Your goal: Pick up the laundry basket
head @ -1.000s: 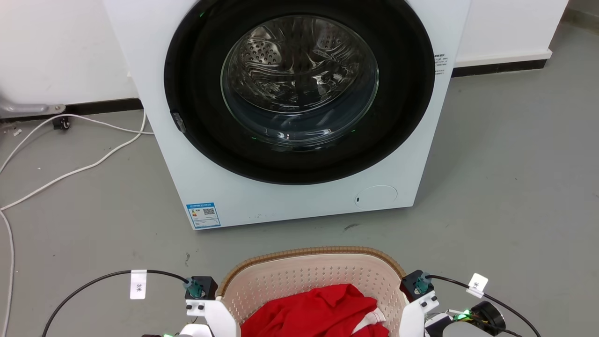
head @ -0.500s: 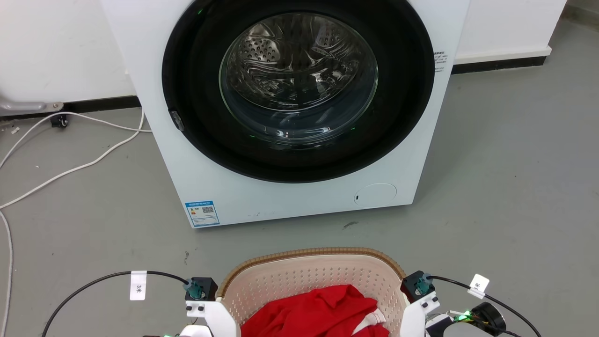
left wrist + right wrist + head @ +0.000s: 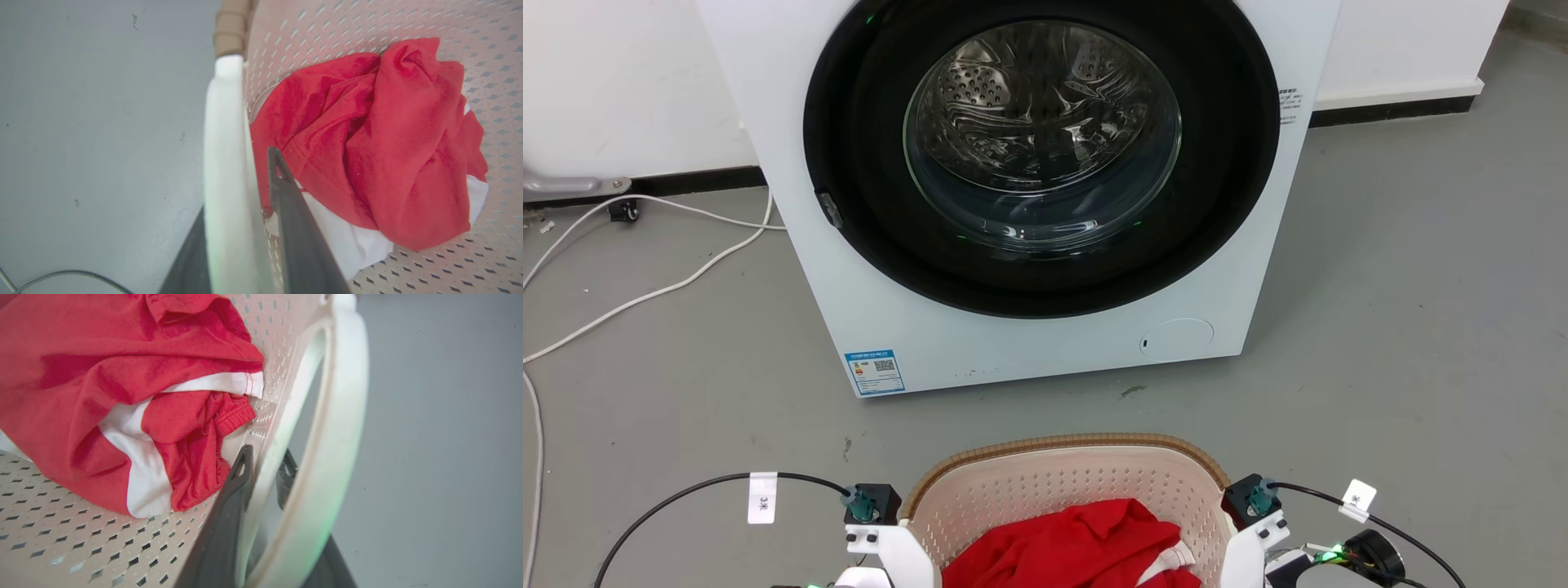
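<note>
Left wrist view has the left gripper (image 3: 239,179) closed to a narrow gap on the laundry basket (image 3: 367,20). One dark finger (image 3: 286,196) lies inside against the perforated cream wall and the other sits outside. The white left handle (image 3: 224,143) is pinched between them. In the right wrist view the right gripper (image 3: 265,457) is likewise nearly shut. One finger (image 3: 229,506) is inside the wall and the other is under the loop of the white right handle (image 3: 339,416), with the loop's inner edge caught between the two. I cannot tell whether the basket's base touches the floor.

A crumpled red garment (image 3: 367,134) with white panels lies in the basket. It is bunched on the perforated bottom, and a white-edged fold (image 3: 229,384) touches the right-hand wall.

In the head view the basket (image 3: 1062,445) sits at the bottom centre, with its brown woven-look rim toward the washer. The pale left arm (image 3: 894,551) is against one side and the right arm (image 3: 1245,551) against the other. A black cable (image 3: 686,494) with a white tag runs off the left wrist.

Beyond a stretch of grey floor (image 3: 1421,327) stands a white washing machine (image 3: 1013,351). Its steel drum shows through the round glass door (image 3: 1041,139). A white cord (image 3: 645,294) trails over the floor to the machine's left.
</note>
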Controlling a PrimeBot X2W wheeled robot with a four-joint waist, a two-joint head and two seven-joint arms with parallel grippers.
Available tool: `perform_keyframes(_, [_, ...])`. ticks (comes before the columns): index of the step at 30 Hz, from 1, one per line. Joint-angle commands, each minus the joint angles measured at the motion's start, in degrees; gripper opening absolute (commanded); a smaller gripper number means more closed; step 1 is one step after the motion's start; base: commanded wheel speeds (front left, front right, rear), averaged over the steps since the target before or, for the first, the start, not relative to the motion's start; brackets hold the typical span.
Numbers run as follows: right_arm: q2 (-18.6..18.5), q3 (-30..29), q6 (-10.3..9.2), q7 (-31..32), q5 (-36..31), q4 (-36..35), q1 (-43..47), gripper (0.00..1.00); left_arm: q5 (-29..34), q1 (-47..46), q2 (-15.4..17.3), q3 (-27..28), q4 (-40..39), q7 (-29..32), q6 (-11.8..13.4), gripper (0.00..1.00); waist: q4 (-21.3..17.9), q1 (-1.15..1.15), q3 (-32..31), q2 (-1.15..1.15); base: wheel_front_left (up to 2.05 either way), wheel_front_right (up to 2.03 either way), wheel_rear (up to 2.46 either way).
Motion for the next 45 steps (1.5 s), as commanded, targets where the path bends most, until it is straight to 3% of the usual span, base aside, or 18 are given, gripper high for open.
perform_keyframes(1, [-0.44,0.70,0.18,-0.11,-0.04,0.24,-0.78,0.00,0.12,-1.09,0.65,-0.47,-0.05,-0.64,-0.58,0.00,-0.02,0.00,0.01,0.00,0.00,0.00,0.00])
perform_keyframes(45, [-0.69,6.50,0.18,-1.44,5.53,0.99,-1.67,0.00,-4.44,-1.53,0.78,-4.60,0.67,-1.35,-0.58,0.00,0.05,0.00,-0.12,0.00,0.00,0.00,0.00])
